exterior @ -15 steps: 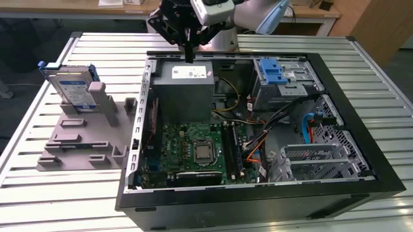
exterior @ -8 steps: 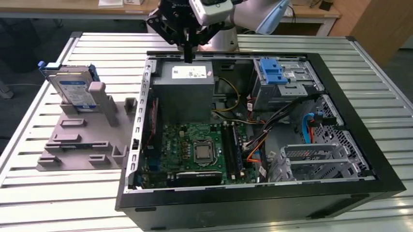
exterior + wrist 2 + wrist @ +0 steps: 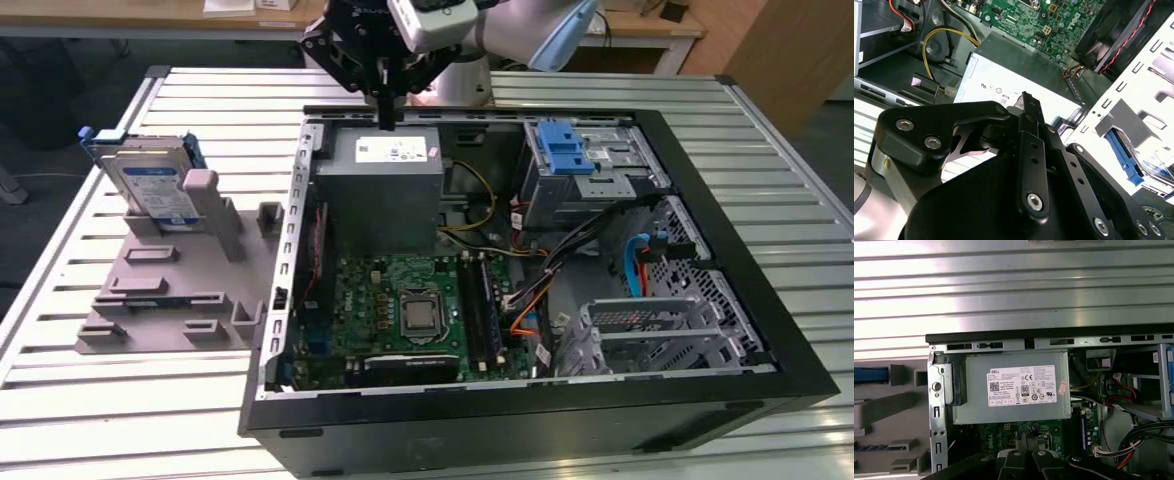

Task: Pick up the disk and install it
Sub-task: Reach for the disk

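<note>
The disk (image 3: 150, 183), a silver drive with a white-and-blue label in a blue carrier, stands on edge in a gray holder (image 3: 174, 290) on the table at the exterior view's left, outside the computer case (image 3: 534, 420). Its blue carrier edge (image 3: 871, 375) shows in the first wrist view. My gripper (image 3: 387, 115) hangs over the case's far rim, above the gray power supply box (image 3: 387, 185), well to the exterior view's right of the disk. Its black fingers (image 3: 1025, 107) are shut together with nothing between them.
The open case holds a green motherboard (image 3: 414, 310), loose cables (image 3: 587, 245) and a metal drive cage topped by a blue latch bracket (image 3: 574, 148) at the far right. The slatted metal table (image 3: 134, 400) surrounds the case.
</note>
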